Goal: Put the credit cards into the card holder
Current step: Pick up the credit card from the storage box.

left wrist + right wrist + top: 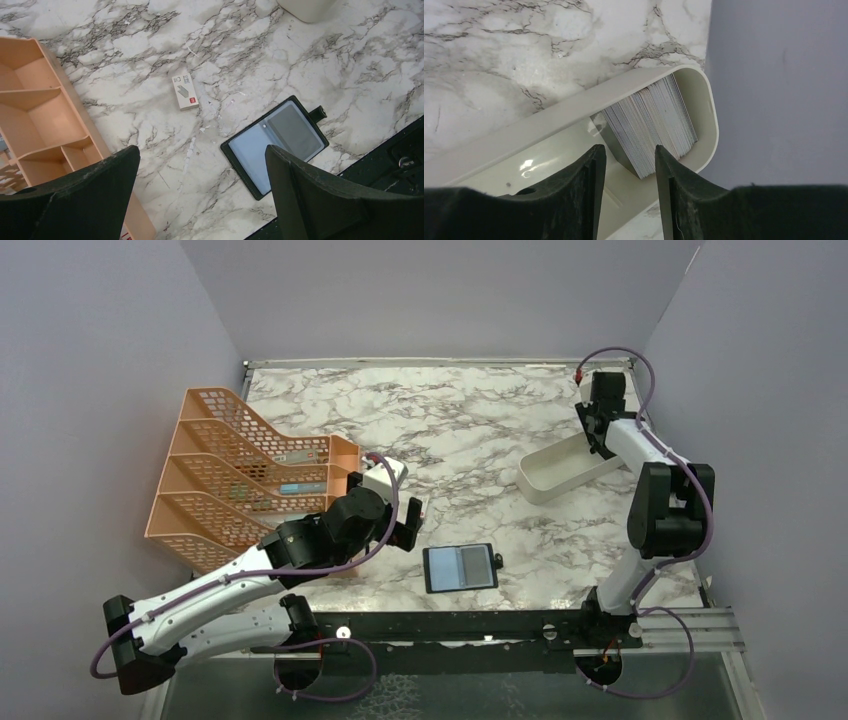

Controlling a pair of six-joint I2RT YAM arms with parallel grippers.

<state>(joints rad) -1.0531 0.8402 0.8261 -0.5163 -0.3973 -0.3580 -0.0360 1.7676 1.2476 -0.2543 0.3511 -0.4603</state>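
Left gripper (201,155), spread wide, hangs above the flat black bifold card holder (274,145), lying open, blue-grey lining up, on the marble table (280,55). Right gripper (628,150), slightly parted, hovers over pale cards (651,120) stacked in a white oblong tray (539,127).

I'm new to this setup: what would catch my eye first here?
The orange file rack on the left stands out most. Near the front edge a black wallet lies open, and at the right the right gripper hangs open over a stack of thin cards standing in the end of a white tray.
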